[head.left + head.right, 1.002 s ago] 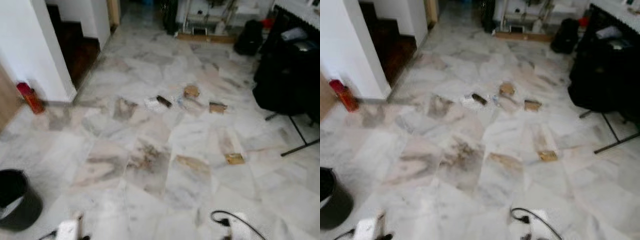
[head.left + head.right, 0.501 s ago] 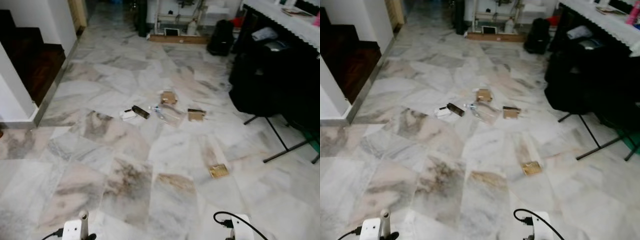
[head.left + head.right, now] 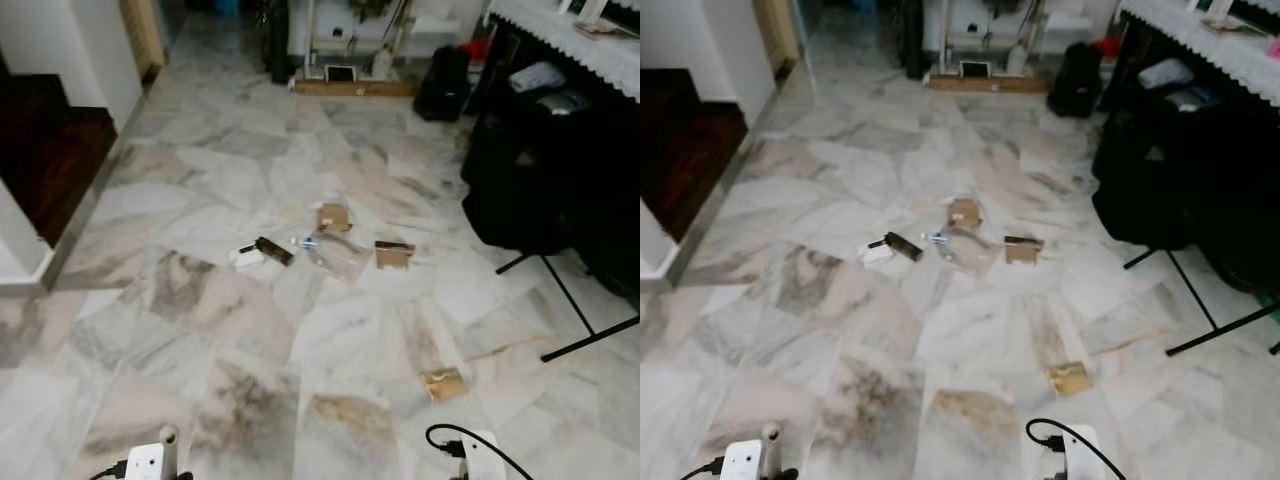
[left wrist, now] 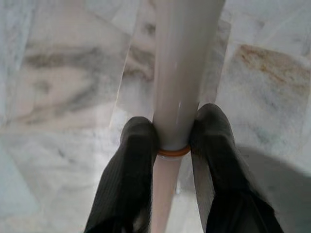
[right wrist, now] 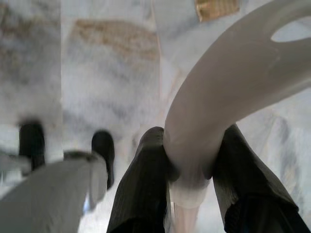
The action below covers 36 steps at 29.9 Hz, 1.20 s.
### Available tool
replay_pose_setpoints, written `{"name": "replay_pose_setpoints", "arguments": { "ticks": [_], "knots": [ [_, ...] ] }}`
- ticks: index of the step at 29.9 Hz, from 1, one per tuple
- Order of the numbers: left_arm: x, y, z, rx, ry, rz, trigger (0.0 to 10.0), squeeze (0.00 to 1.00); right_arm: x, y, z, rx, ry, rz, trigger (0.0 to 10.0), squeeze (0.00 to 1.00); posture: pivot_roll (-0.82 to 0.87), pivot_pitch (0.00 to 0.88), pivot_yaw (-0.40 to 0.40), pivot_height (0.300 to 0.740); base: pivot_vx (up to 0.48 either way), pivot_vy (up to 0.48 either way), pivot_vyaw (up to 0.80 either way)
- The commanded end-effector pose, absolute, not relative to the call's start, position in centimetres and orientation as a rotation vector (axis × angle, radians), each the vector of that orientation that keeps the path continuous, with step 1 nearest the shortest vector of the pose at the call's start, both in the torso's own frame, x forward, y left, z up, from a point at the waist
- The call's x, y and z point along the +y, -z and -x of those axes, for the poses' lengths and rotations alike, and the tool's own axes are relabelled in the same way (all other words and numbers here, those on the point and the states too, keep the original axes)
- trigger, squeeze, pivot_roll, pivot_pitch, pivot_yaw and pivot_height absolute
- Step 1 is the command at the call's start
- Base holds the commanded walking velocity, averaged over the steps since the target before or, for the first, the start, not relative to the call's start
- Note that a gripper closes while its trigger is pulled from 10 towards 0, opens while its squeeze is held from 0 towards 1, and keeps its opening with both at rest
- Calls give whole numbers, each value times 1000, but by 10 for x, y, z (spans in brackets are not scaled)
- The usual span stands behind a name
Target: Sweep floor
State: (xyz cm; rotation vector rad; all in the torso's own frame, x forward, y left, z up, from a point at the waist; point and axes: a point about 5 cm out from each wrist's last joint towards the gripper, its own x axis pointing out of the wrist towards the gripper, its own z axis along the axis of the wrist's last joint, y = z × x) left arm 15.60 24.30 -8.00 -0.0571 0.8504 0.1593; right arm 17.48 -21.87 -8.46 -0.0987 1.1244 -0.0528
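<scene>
Far end, ctr: white rack standing on a wooden board. Black backpack upright just right of the board. Right side: table w/ white lace-edged cloth; below and in front of it, a large black draped mass. Thin black stand legs splay out from under that mass. Left side: white wall, then a dark wood step in a recess. Wooden door frame at far left, beyond the wall.
</scene>
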Motion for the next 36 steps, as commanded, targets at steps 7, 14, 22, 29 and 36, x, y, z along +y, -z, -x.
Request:
{"name": "replay_pose_setpoints", "arguments": {
  "ticks": [7,14,22,29,36],
  "knots": [
    [288,83,-89,966,-106,-67,10000,0,-195,77,-193,915,-46,-28,10000,0,-70,212,-24,740,440,0,-591],
    [288,83,-89,969,-99,-78,10000,0,-194,78,-192,917,-52,-28,10000,0,-68,210,-21,740,43,0,-581],
    [290,82,-90,957,-126,-74,10000,0,-195,78,-192,920,-40,-22,10000,0,-74,230,-23,740,0,0,-575],
    [291,82,-89,962,-168,-47,10000,0,-192,80,-188,916,-32,-25,10000,0,-70,237,-24,740,0,0,0],
    [290,82,-90,958,-154,-84,10000,0,-190,80,-187,911,-56,14,10000,0,-74,245,-30,740,0,-259,0]
  ]
}}
